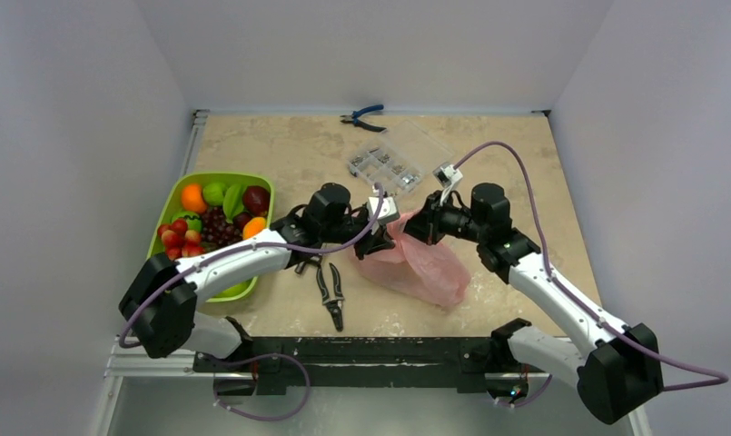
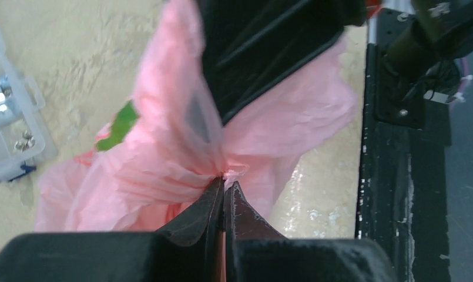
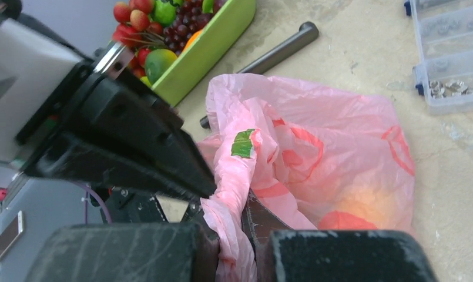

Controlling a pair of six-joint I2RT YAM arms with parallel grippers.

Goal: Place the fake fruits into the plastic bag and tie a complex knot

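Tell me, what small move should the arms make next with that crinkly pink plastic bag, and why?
Probably cross the two pinched strips to start tying: the left gripper and the right gripper are each shut on gathered film of the thin pink plastic bag, close together, with nothing visibly tied.

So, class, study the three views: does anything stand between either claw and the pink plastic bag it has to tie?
Nothing visible does. The left claw is shut on a gathered bunch of the pink plastic bag, and the right claw is shut on another twisted strand of it.
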